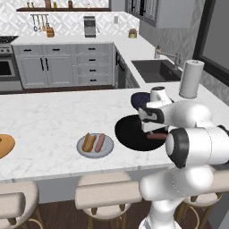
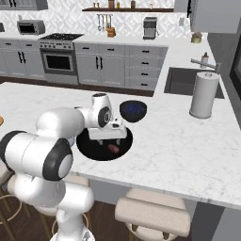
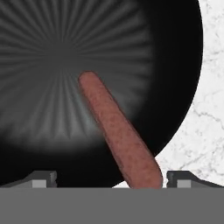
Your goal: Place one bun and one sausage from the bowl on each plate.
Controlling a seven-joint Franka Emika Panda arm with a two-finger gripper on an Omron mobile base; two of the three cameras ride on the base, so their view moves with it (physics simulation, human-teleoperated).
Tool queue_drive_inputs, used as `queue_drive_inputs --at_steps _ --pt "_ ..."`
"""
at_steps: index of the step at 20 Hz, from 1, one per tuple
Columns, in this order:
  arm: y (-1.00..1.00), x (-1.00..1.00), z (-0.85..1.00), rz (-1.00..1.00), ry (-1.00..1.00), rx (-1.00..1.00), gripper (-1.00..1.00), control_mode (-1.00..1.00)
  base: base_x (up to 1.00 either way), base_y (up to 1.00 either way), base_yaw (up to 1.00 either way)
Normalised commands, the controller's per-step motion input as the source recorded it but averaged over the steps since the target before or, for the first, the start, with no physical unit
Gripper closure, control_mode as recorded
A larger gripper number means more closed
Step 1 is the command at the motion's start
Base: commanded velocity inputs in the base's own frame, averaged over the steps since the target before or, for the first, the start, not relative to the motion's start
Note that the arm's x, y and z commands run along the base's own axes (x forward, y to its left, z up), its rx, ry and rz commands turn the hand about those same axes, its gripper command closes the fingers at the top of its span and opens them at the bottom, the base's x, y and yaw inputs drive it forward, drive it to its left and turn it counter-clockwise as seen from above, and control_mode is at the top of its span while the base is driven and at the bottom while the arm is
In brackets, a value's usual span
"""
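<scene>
One sausage left in bowl, lying slantwise on black floor, near end reaching toward rim on counter side; same sausage seen as small reddish shape in right base view. No bun visible in bowl from hand view. Gripper low over bowl, jaws spread wide, finger tips standing either side of sausage's near end, not closed on it; nothing held. From left base view, hand and forearm cover right half of bowl.

Grey plate just left of bowl, apart from it, carrying one bun and one sausage side by side, touching or nearly so. Wood plate far left on same counter, cut off by frame edge, well apart from grey plate; contents hard to make out.

Small dark blue bowl just behind black bowl, close to rim, partly hidden by wrist in left base view. Paper towel roll upright to right, well clear, beside sink and faucet. Marble counter bare to right of bowl. Stools tucked along near edge. Back wall: oven, coffee maker, shelf with jars, hanging utensils.
</scene>
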Motion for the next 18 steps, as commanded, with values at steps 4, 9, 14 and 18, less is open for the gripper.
queue_drive_inputs --at_steps 4,9,14,18 --pt "0.00 0.40 -0.45 0.18 0.00 0.00 -1.00 -1.00 0.00 0.00 0.00" --pt "-0.03 0.35 -0.22 0.16 0.00 0.00 -1.00 -1.00 0.00 0.00 0.00" --pt "-0.05 0.07 -0.36 0.15 0.00 -0.02 -1.00 -1.00 0.00 0.00 0.00" --pt "-0.01 0.00 -0.36 0.11 0.00 -0.02 -1.00 -1.00 0.00 0.00 0.00"
